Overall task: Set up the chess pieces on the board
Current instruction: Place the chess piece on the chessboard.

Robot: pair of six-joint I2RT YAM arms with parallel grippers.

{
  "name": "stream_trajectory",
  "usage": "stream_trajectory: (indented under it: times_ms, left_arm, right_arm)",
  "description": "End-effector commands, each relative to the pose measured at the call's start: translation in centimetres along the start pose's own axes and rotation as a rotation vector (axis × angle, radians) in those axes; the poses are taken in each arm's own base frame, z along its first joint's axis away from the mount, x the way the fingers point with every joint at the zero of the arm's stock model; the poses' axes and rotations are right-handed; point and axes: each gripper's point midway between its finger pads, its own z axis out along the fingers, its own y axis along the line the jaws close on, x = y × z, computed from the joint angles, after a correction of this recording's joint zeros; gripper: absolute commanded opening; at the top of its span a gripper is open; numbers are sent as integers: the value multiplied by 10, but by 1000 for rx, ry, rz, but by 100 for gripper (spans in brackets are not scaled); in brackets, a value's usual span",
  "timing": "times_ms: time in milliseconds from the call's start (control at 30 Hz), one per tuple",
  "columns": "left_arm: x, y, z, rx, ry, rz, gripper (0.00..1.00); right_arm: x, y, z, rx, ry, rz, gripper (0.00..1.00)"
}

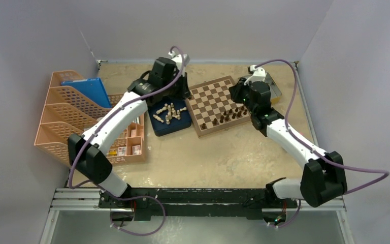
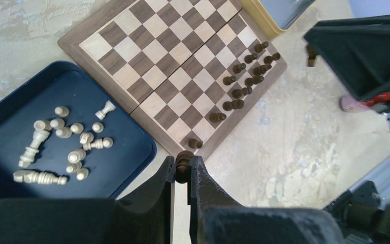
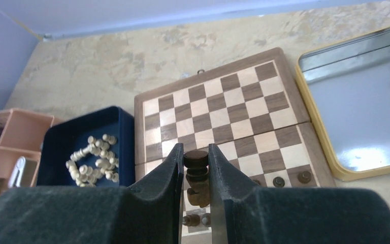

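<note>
Right claw gripping a dark brown turned wooden chessman over the square checkered wooden board — dark blue tray of cream pieces left, silver yellow-rimmed tin right.

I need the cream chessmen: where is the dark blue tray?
In the top view the dark blue tray lies left of centre, right beside the left edge of the square wooden chessboard, with the peach plastic organiser on its other side.
</note>
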Motion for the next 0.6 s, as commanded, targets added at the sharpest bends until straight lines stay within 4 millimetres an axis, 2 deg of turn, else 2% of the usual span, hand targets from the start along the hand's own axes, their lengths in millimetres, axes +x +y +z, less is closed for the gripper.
stream_trajectory:
  times_ms: [0,233,567]
  left_arm:
    - [-20,-4,29,-67,-88,65,0]
    - [-3,-13,84,-96,-49,100,0]
    - [19,-36,139,-88,1,140,0]
  right_arm:
    - [-70,1,-18,17,-192,107,15]
    - [-103,-17,-39,87,-307,130,15]
    - [-110,-21,-62,93,-368,146,16]
